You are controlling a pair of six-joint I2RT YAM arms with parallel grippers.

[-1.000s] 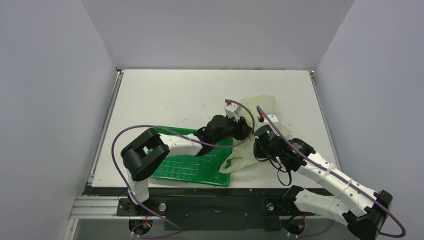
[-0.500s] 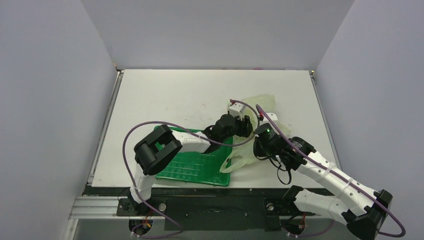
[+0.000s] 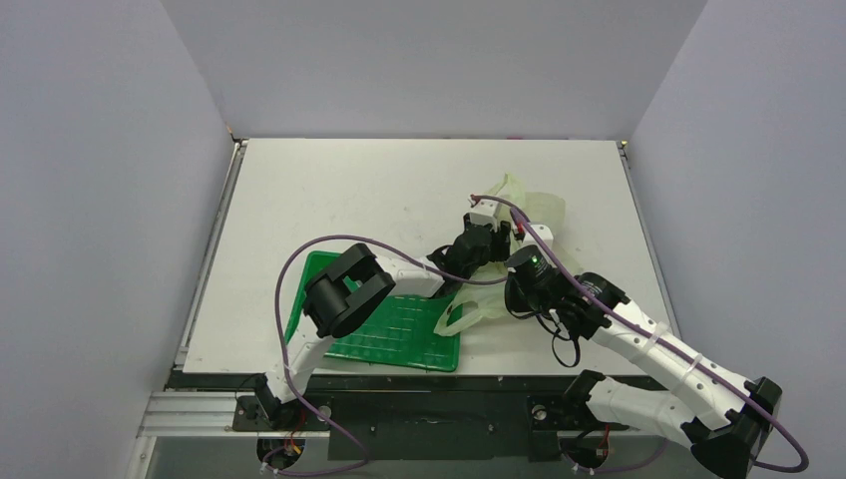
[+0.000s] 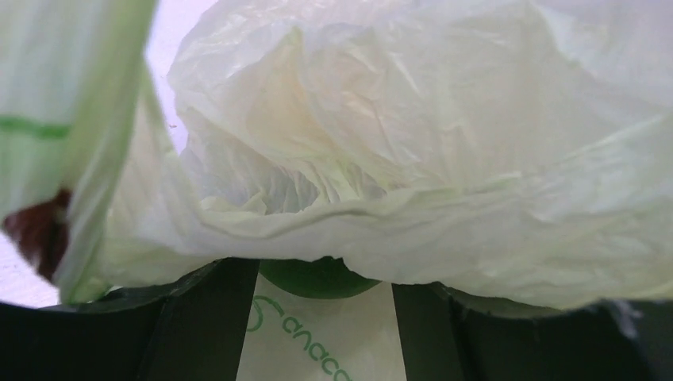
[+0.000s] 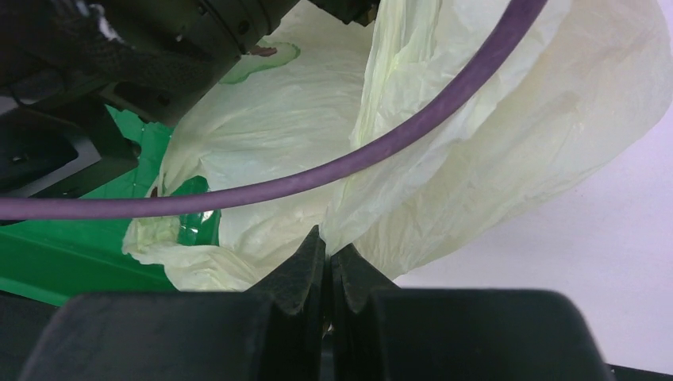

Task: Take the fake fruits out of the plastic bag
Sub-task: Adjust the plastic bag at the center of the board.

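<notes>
The plastic bag point(image 3: 539, 212) lies crumpled right of centre, its loop handle point(image 3: 467, 317) over the tray's corner. My left wrist point(image 3: 469, 244) reaches into the bag's mouth, and its fingers are hidden there in the top view. In the left wrist view my left gripper point(image 4: 325, 274) is open inside the bag point(image 4: 413, 143), with the dark green fruit point(image 4: 317, 281) between its fingertips, half covered by a plastic fold. My right gripper point(image 5: 327, 248) is shut on a fold of the bag point(image 5: 492, 135) at its near edge. The lemon, the red fruit and the mango are hidden.
The rigid green tray point(image 3: 394, 334) sits at the table's near edge, left of the bag, and shows in the right wrist view point(image 5: 55, 258). The left arm's purple cable point(image 5: 381, 151) crosses in front of the right wrist camera. The right wrist point(image 3: 534, 271) is close beside the left arm.
My left arm has stretched right and away, pushing its gripper deeper into the bag. The bag's far edge has risen into a peak. The right gripper has held still.
</notes>
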